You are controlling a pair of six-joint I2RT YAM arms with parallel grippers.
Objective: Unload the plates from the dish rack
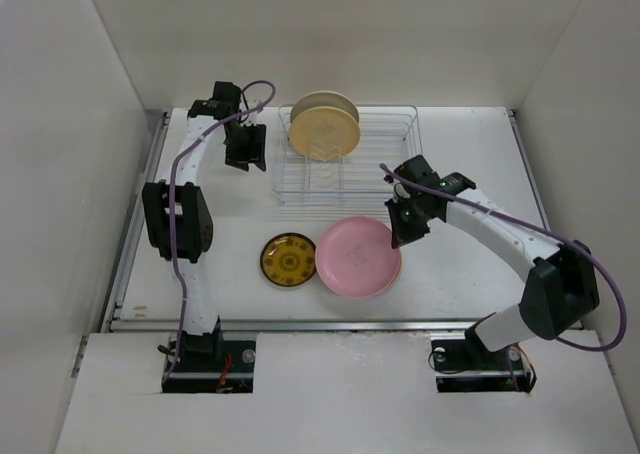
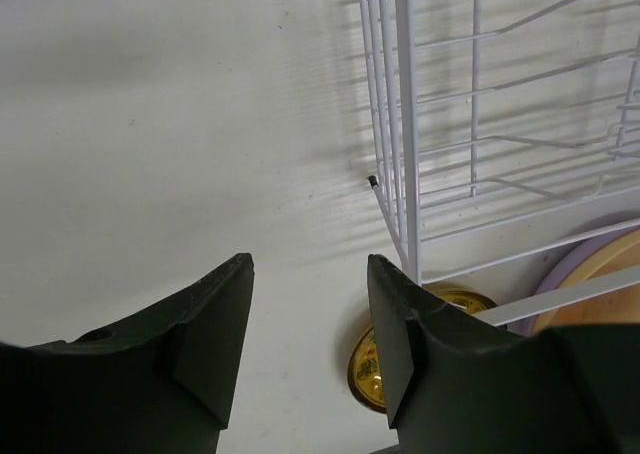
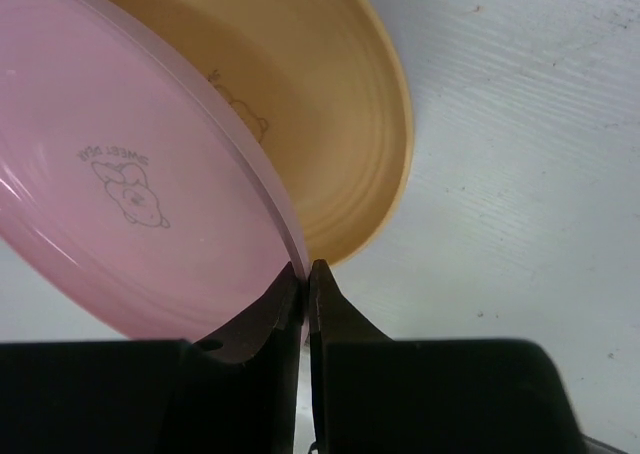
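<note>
The dish rack stands at the back of the table, with a tan plate and a cream plate behind it upright at its left end. My left gripper hovers just left of the rack, open and empty, with the rack's wire corner by its right finger. A pink plate lies over a tan-yellow plate in front of the rack. My right gripper is shut on the pink plate's rim. A small mustard plate lies left of the pink plate.
White walls enclose the table on three sides. Through the rack wires in the left wrist view, a lavender-looking rim with a tan face shows at the bottom right. The mustard plate shows below the left gripper's right finger.
</note>
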